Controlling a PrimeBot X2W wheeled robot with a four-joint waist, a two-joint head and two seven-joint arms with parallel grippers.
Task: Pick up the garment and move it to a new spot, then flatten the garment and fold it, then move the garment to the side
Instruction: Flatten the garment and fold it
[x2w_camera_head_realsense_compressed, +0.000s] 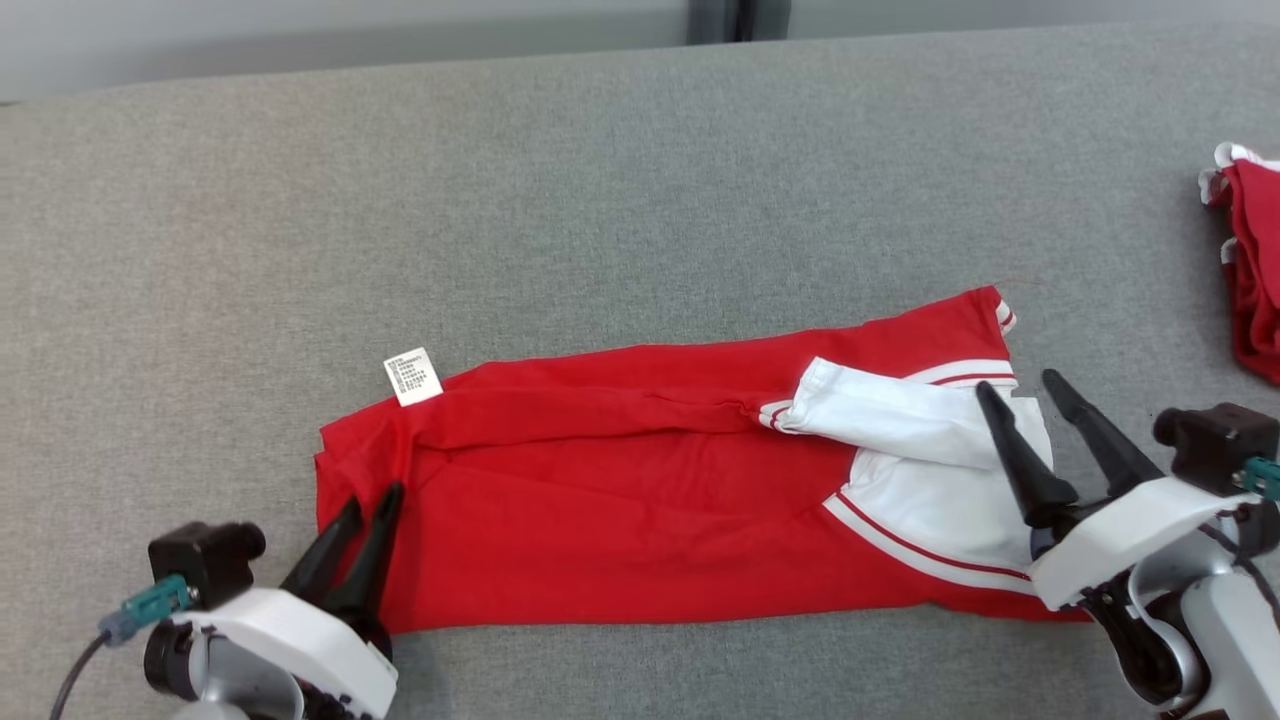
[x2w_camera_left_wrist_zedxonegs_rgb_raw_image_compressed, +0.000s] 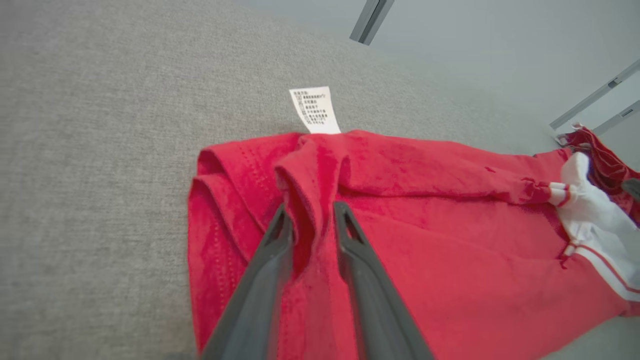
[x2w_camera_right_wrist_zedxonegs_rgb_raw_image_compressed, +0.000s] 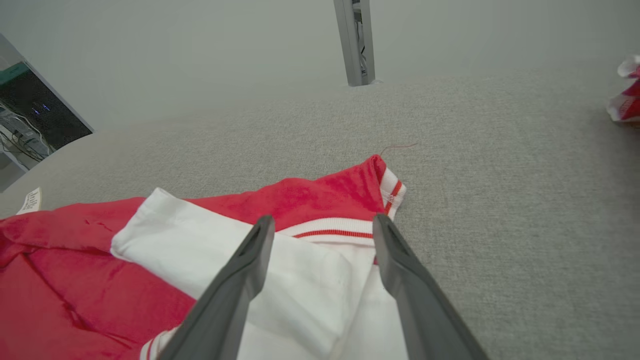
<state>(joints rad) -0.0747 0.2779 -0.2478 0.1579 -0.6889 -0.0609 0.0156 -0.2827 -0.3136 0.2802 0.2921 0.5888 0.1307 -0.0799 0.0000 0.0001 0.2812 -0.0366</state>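
— Well, how is the left gripper (x2w_camera_head_realsense_compressed: 372, 494)?
— Its fingers stand parted, and a fold of the red-and-white cotton jersey (x2w_camera_head_realsense_compressed: 620, 520) rises between them. The small white care label (x2w_camera_head_realsense_compressed: 412, 377) lies just beyond the tips.
— And the right gripper (x2w_camera_head_realsense_compressed: 1018, 381)?
— Wide open, holding nothing, over the jersey's white end. Under both, the jersey lies flat on the grey fabric table (x2w_camera_head_realsense_compressed: 600, 200).

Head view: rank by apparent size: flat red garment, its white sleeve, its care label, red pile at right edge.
1. red garment, by far.
2. white sleeve and red pile: look about alike; the pile is cut off by the frame, so unranked.
3. care label.
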